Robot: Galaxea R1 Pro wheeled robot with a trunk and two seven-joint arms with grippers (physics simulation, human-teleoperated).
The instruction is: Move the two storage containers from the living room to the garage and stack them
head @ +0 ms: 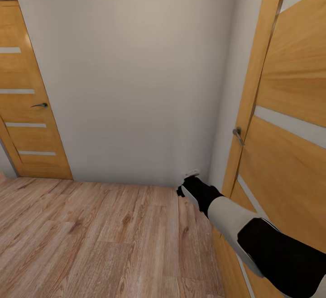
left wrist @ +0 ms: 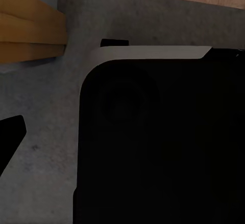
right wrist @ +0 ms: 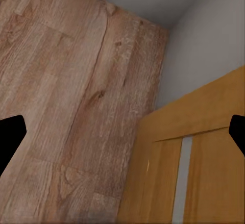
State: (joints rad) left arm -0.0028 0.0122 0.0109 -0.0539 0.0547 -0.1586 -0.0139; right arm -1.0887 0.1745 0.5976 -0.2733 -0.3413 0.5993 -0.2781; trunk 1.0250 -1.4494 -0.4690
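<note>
Oddly, no bins here: the right gripper (right wrist: 122, 132), jaws wide and empty, reaches toward the open door (head: 290, 108) at two o'clock, the left's state unclear; I'd guess rigid, light bins, best gripped by the rim.

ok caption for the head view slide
Right arm reaching beside an open wooden door, a closed door across the plank floor.
</note>
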